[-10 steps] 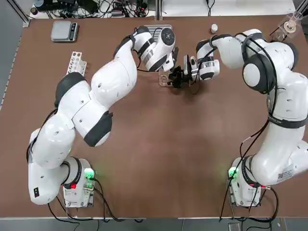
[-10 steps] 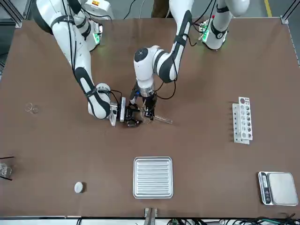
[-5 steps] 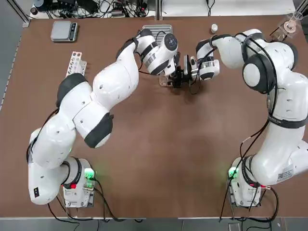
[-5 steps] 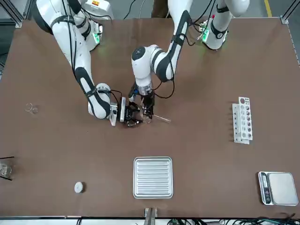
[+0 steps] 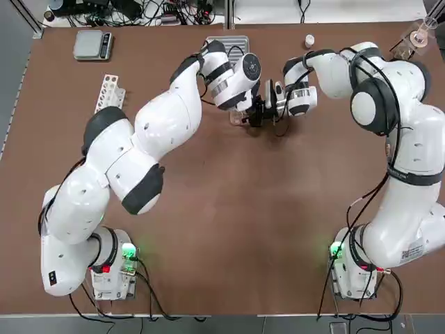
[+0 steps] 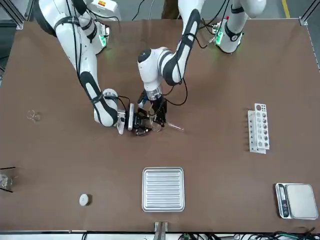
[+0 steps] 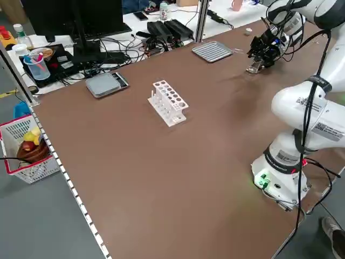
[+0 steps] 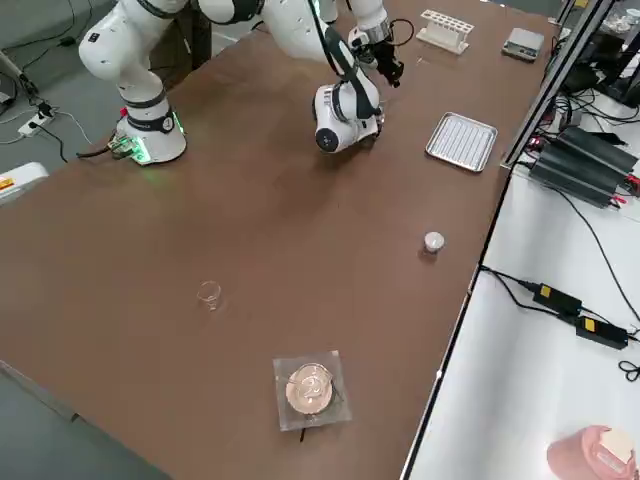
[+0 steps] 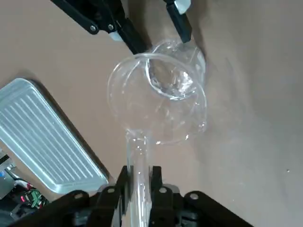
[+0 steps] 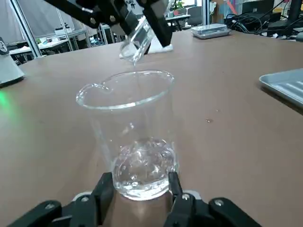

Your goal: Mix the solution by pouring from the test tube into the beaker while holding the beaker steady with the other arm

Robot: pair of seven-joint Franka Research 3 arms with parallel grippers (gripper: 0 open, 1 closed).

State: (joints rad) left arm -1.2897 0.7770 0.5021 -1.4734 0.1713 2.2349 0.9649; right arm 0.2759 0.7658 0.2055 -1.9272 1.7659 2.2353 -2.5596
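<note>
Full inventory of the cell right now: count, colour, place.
Beaker: 1, clear, between right gripper's fingers
Test tube: 1, clear, in left gripper, tilted mouth-down over beaker
Tube rack: 1, white, robot's left side
Metal tray: 1, silver, table's far side
Scale: 1, silver, far left corner
Small cup: 1, clear, robot's right side
Cap: 1, white, far right
Left gripper: 1, black, at tube
Right gripper: 1, black, at beaker

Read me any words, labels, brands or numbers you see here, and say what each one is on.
No text can be read.
White label on the right arm: printed, too small to read.
Scale: any markings on its panel are too small to read.
Beaker: no writing visible.
Test tube: no writing visible.
</note>
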